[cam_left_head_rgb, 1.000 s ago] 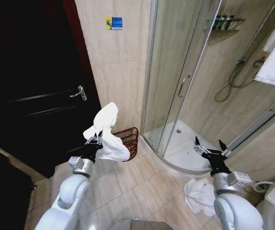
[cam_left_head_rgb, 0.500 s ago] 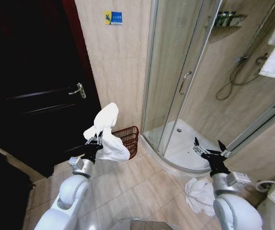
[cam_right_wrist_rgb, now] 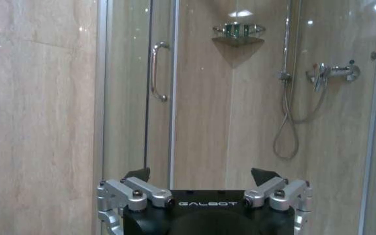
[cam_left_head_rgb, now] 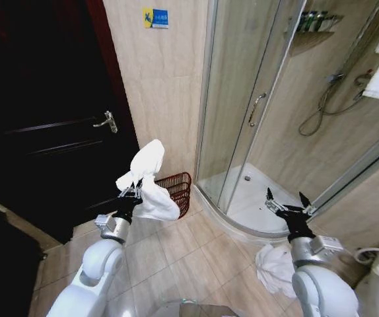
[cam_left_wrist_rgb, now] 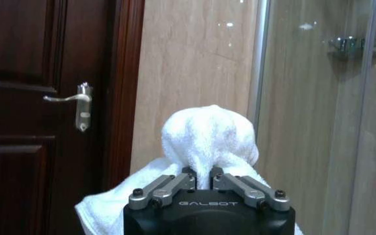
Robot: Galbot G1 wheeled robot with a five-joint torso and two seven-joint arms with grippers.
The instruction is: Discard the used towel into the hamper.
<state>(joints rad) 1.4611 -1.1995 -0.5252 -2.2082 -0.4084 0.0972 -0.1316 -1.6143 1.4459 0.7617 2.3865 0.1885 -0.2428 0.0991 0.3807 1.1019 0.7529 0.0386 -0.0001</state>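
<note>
Left claw pinching a crumpled white towel just before the dark reddish-brown wicker hamper by the beige wall, open tiled floor near, right claw spread, "GALBOT" printed on both

Head view high, angled down; wrist views level, sharing shower door

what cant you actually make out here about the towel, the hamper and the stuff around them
- Hamper, head view: its near side and inside are hidden by the towel held in the left pincer, so its contents cannot be told.
- Towel, left wrist view: its lower part is cut off behind the pincer body.
- White cloth on the floor, head view: partly hidden by the right arm, whose right pincer is open.
- Blue and yellow wall sign: print too small.
</note>
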